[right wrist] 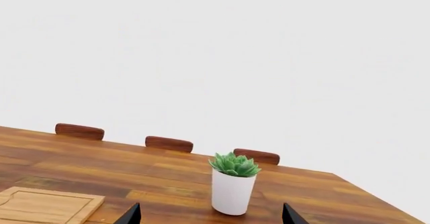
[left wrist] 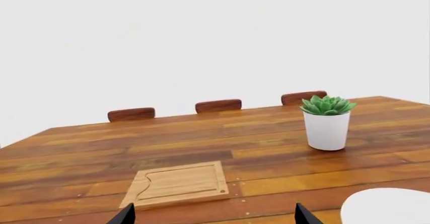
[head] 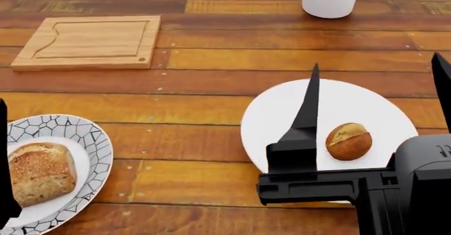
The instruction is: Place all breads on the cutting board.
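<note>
- Cutting board (head: 88, 40) bare, nothing on it; lies on the plank surface (head: 211, 95), hole at its corner toward the white plate.
- Round roll (head: 349, 141) sits on the white plate (head: 366, 103), well apart from the cutting board, nearer the robot.
- Second bread, a square seeded loaf piece (head: 39, 172), on the mosaic-rim plate (head: 95, 140), also nearer the robot than the cutting board.
- Right gripper (head: 377, 95) is held up close to the head camera, pointing level, fingers (head: 310, 105) spread wide, holding nothing.
- Left gripper (left wrist: 211, 215): tips wide apart in the left wrist view, empty; only a dark edge shows in the head view.
- White pot with succulent (left wrist: 327, 123) stands beyond the white plate, no obstacle.
- Step judged: approach to first pick, neither bread moved yet.
- Next move calls for lowering the right gripper around the roll, closing, lifting, then carrying it to the cutting board.
</note>
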Motion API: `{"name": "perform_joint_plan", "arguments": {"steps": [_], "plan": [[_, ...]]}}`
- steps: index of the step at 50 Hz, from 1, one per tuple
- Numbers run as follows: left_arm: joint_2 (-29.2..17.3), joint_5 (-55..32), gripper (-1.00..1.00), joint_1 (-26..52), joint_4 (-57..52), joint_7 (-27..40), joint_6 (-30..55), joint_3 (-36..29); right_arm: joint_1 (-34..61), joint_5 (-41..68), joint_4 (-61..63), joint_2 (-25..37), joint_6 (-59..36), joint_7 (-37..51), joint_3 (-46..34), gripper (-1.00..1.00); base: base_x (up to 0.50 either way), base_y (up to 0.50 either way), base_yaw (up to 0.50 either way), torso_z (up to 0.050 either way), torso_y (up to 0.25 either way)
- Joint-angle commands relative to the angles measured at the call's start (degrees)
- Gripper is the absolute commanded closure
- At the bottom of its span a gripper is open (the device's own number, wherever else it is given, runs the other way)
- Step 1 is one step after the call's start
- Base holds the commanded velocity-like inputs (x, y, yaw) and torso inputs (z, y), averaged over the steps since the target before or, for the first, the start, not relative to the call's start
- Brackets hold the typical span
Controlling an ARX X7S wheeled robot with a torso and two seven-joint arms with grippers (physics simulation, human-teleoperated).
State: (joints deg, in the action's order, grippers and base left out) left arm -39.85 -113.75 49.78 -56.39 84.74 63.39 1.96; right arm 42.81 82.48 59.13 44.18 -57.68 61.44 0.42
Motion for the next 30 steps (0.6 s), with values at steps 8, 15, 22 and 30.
{"name": "perform_joint_plan", "arguments": {"steps": [8, 15, 22, 30], "plan": [[0.0, 1.4, -1.00, 0.0, -0.1, -0.6, -0.1, -1.2, -2.0, -3.0, 0.0, 0.4, 1.6, -1.6, -0.8, -1.00, 0.39, -0.11, 0.00, 0.000, 0.002], [-0.2, 1.6, -1.00, -0.2, 0.2, -0.9, -0.6, -0.9, -3.4, -4.2, -0.4, 0.7, 3.0, -3.2, -0.6, -1.00, 0.40, -0.08, 0.00, 0.000, 0.000], [-0.7, 1.7, -1.00, -0.2, 0.1, -0.7, -1.1, -0.9, -1.4, -2.6, -0.4, 1.0, 2.6, -1.8, -1.8, -1.00, 0.40, -0.01, 0.00, 0.000, 0.001], [-0.8, 2.1, -1.00, -0.6, 0.0, -1.1, -1.3, -0.7, -1.5, -2.9, -0.5, 1.4, 3.1, -2.0, -2.0, -1.00, 0.40, 0.00, 0.00, 0.000, 0.001]]}}
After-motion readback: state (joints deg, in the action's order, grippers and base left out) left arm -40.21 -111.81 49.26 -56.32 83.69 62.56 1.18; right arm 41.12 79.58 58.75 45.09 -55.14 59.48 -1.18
